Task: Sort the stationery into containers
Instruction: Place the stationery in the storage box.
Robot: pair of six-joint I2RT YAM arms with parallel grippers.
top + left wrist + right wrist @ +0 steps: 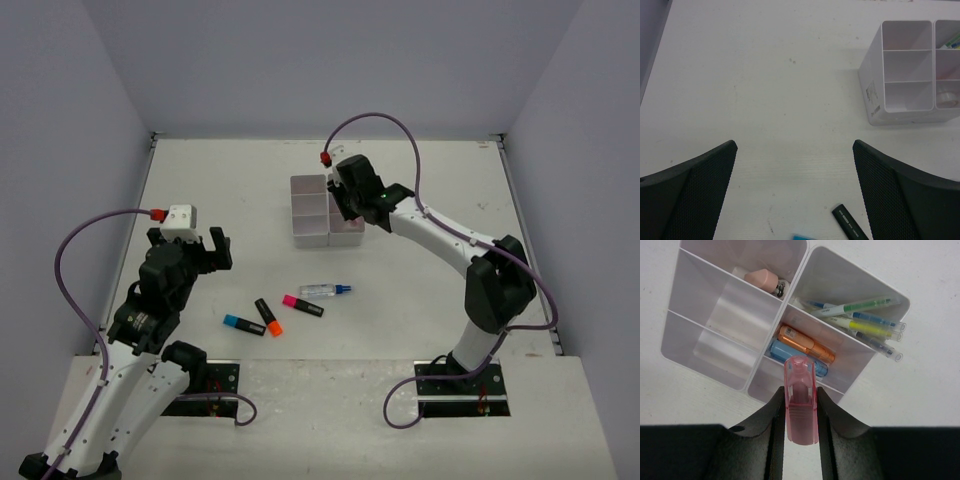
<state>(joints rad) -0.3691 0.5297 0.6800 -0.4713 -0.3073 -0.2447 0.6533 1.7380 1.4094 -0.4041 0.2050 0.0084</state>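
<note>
The white six-compartment tray (309, 213) stands at centre back. My right gripper (349, 203) hovers over its right column, shut on a pink translucent-capped marker (800, 405) held above the near edge of the tray (670, 315). Inside lie an orange highlighter (807, 345), a blue one (781, 352), thin pens (860, 320) and a pink eraser (762, 279). On the table lie a blue-ended highlighter (244, 324), an orange-ended one (267, 316), a pink-ended one (302, 305) and a blue-capped glue pen (325, 290). My left gripper (190, 250) is open and empty, left of them.
In the left wrist view my open gripper (794, 146) faces bare table, with the tray (875, 95) at upper right and a black highlighter body (850, 222) at the bottom edge. Grey walls enclose the table on three sides.
</note>
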